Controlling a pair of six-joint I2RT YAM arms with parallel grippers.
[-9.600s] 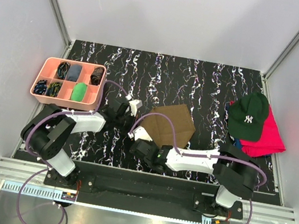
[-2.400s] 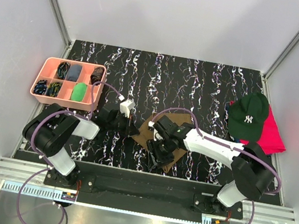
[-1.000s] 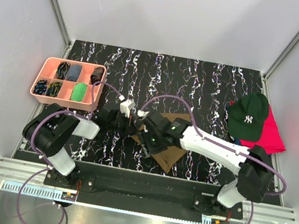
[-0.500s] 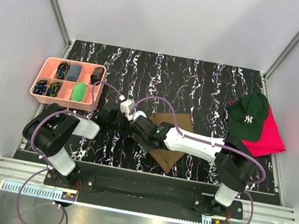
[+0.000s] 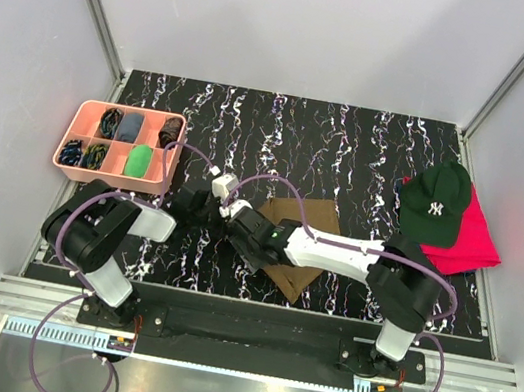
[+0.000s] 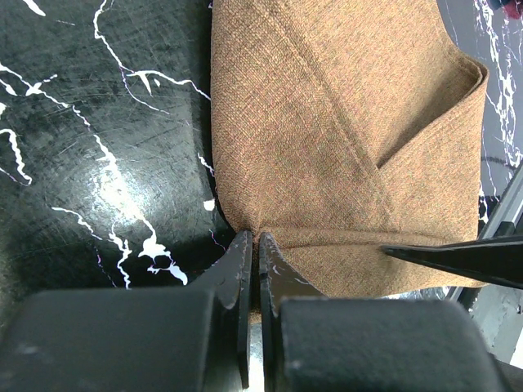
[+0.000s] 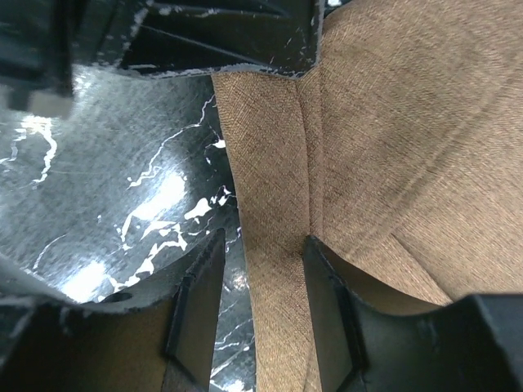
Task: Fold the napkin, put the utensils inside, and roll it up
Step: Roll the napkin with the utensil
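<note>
The olive-brown napkin [image 5: 314, 215] lies folded on the black marble table, partly under my right arm. My left gripper [image 5: 229, 214] is shut on the napkin's left corner; in the left wrist view its tips [image 6: 252, 238] pinch the cloth [image 6: 327, 122] where two folds meet. My right gripper [image 5: 244, 225] is right beside it and open. In the right wrist view the right gripper [image 7: 260, 269] straddles the napkin's left edge strip [image 7: 278, 318], one finger over bare table, the other on the cloth at a crease. I cannot make out the utensils in any view.
A pink compartment tray [image 5: 67, 136] with small dark items sits at the far left. A dark green cap [image 5: 434, 201] lies on a red cloth [image 5: 472, 243] at the right. The table's front edge runs just below the napkin.
My right gripper has moved slightly left at the napkin's left corner, beside the left gripper. The left gripper has stayed shut on that corner.
</note>
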